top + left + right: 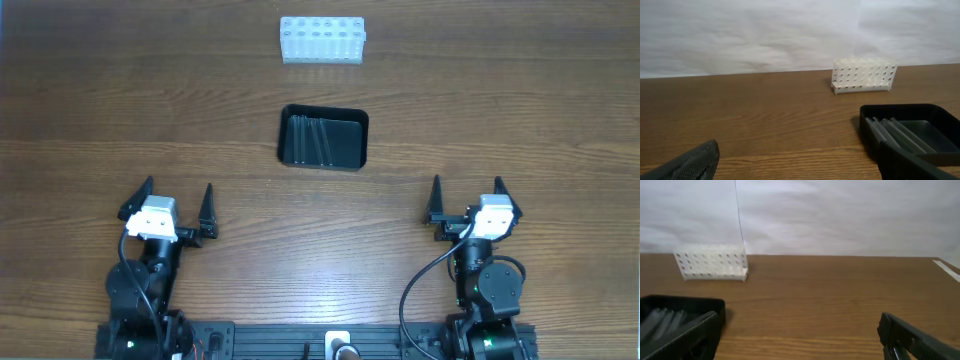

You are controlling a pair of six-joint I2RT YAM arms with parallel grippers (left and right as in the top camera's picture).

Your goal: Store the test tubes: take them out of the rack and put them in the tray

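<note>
Jaws spread wide and gripping nothing, the left gripper (178, 192) and right gripper (467, 192) sit low over the wooden table (520, 100). Each is close to its own base, with both arms folded back and fingers pointing toward the far wall. Ahead of them, midway between the two, lies the black tray (362, 140), with clear test tubes (312, 140) lying side by side toward the left arm's side. The white rack (322, 41) stands farther back, apart from the tray.

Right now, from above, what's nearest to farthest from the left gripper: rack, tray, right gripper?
From the left gripper:
1. tray, in the middle.
2. rack, beyond the tray, far side.
3. right gripper, across on the right.
</note>
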